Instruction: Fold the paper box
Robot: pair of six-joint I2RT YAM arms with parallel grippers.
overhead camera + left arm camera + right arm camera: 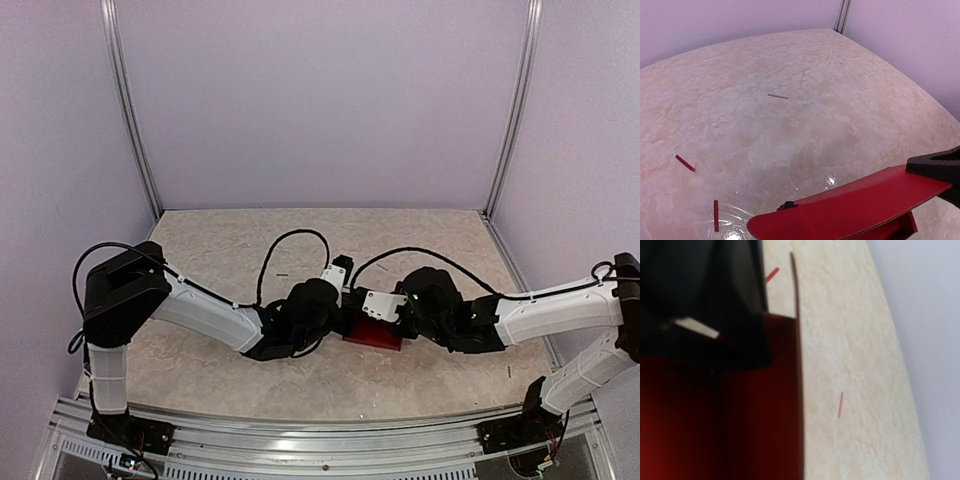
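Two white-and-black robot arms meet over the near middle of the pale marbled table (230, 250), where the bright red thin-card paper box (377, 337) lies partly hidden beneath them. The left gripper (348, 305) reaches in from the left and the right gripper (375, 318) from the right, so that each can work one side of the card, probably one steadying while the other bends a flap. From the left wrist, a curved red flap rises off the table and sweeps across the bottom of the view, its right end touching a black finger (940, 170); whose finger that is I cannot tell, nor whether the left pincer stands apart or together. The right pincer is closed. The lower left of its camera's view is filled with dark, blurred red card right against a black finger, so it may be pinching a panel, though the frame does not settle that. A few thin red paper slivers (777, 96) lie scattered on the table, well apart from the box. The fold looks partly done.
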